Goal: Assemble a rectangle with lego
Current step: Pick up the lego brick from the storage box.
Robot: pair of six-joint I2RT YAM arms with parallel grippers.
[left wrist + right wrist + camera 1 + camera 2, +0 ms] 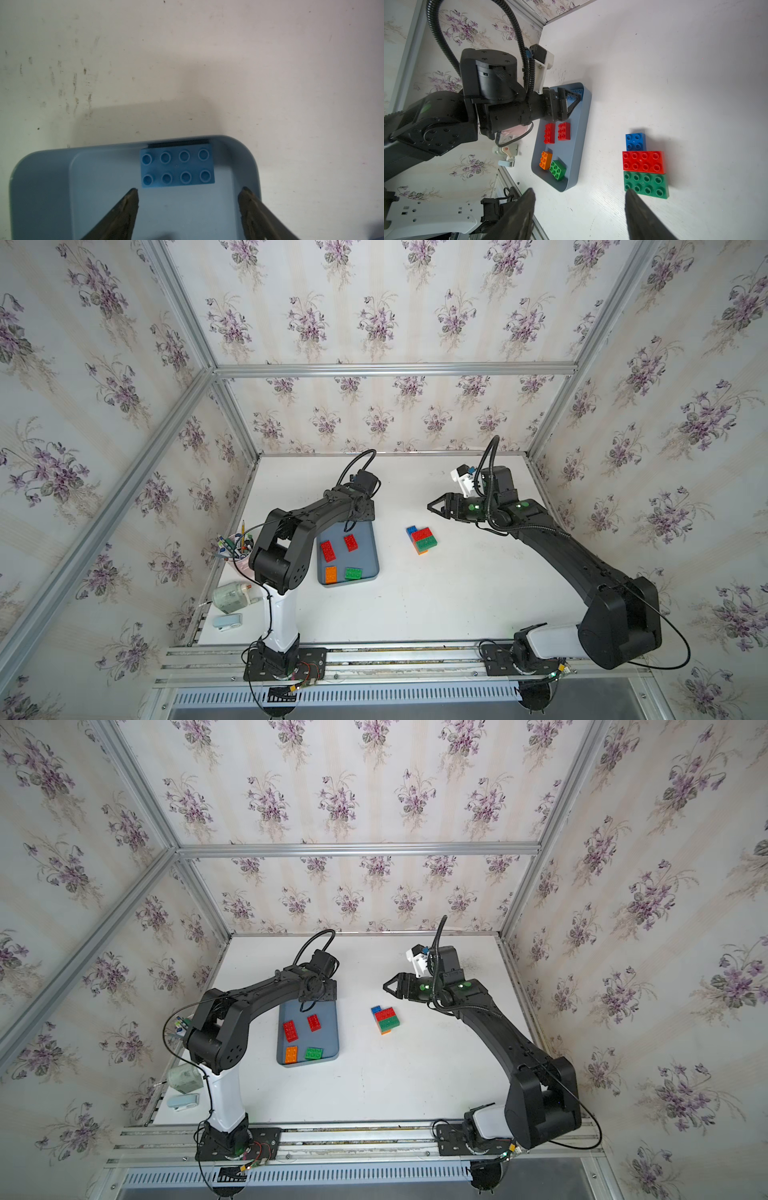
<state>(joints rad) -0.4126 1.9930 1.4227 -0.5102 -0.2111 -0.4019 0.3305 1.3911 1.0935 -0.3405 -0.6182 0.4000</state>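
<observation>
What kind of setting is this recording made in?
Probably a lab test booth, not a home: floral wallpaper in an aluminium frame, left arm and right arm bolted to a rail at a white table, and a tray of lego bricks.

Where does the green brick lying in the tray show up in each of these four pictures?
Top view: green brick at the blue-grey tray's near end, beside the orange brick.
Top view: same spot.
Left wrist: not in it; only the tray's far end shows.
Right wrist: in the tray, beside the orange brick.
Shared landmark: the tray.
</observation>
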